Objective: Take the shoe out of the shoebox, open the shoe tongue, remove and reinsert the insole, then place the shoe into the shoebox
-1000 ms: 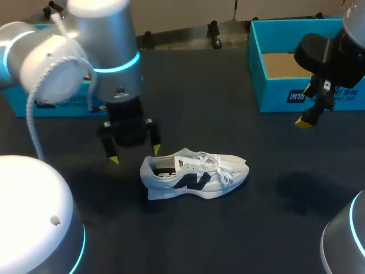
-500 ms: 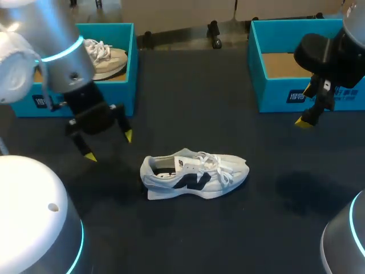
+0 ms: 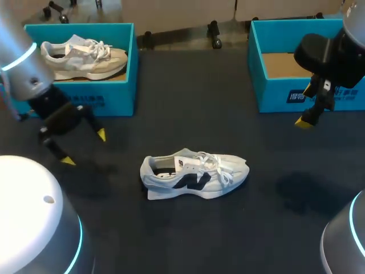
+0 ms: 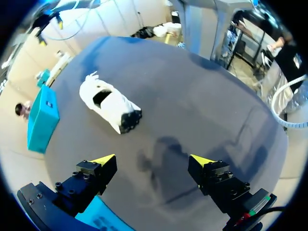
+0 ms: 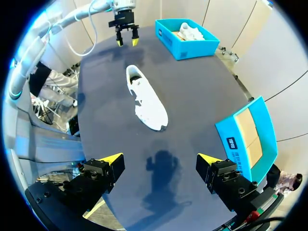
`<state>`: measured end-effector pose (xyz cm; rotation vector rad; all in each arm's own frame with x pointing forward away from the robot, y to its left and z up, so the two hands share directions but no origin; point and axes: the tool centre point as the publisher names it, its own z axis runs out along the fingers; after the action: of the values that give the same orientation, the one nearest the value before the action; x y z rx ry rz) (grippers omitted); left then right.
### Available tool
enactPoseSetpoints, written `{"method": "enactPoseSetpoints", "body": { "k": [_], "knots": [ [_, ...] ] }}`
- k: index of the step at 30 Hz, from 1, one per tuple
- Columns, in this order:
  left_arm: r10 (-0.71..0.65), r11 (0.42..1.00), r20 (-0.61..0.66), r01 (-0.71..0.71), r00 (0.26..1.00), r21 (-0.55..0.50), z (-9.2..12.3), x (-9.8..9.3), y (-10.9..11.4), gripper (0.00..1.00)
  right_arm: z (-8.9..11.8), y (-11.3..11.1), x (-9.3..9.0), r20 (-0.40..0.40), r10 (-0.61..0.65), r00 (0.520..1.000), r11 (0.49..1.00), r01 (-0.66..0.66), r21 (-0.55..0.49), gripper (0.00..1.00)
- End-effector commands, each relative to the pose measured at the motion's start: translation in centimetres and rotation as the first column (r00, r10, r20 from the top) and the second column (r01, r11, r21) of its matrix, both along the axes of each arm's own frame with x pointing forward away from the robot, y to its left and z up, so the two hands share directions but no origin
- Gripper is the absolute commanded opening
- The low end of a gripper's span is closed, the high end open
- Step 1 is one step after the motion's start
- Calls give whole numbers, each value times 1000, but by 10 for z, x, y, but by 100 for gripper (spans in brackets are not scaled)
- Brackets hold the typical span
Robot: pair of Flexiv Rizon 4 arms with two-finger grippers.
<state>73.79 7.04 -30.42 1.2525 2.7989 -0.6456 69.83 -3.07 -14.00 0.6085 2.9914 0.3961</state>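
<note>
While left gripper [image 3: 84, 148] hangs spread and empty at mid-left, and right gripper [image 5: 160, 161] is spread by the empty shoebox [image 3: 274, 92] at upper right, shoe [image 3: 194, 174] stands upright at centre. Removal looks done. Tongue and insole progress unclear. Reboxing remains.

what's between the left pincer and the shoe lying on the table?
Nothing. Only bare dark table lies between the left pincer and the shoe. The head view shows this, and in the left wrist view the stretch ahead of the open fingers is just as bare.

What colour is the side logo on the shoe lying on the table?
Dark, black or navy, on the white shoe; clearest in the head view.
</note>
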Motion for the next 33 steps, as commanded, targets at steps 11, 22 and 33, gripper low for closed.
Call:
{"method": "enactPoseSetpoints", "body": {
  "k": [11,22,33],
  "knots": [
    [-39,999,-16,39,999,-17,-19,2,32,100,0,2,2,-4,0,1000,1000,0,-3,100],
    [-39,999,-16,39,999,-17,-19,2,32,100,0,2,2,-4,0,1000,1000,0,-3,100],
    [94,994,-65,-98,993,-57,-18,-5,28,100,0,2,2,-4,0,1000,1000,0,-3,100]
  ]
}}
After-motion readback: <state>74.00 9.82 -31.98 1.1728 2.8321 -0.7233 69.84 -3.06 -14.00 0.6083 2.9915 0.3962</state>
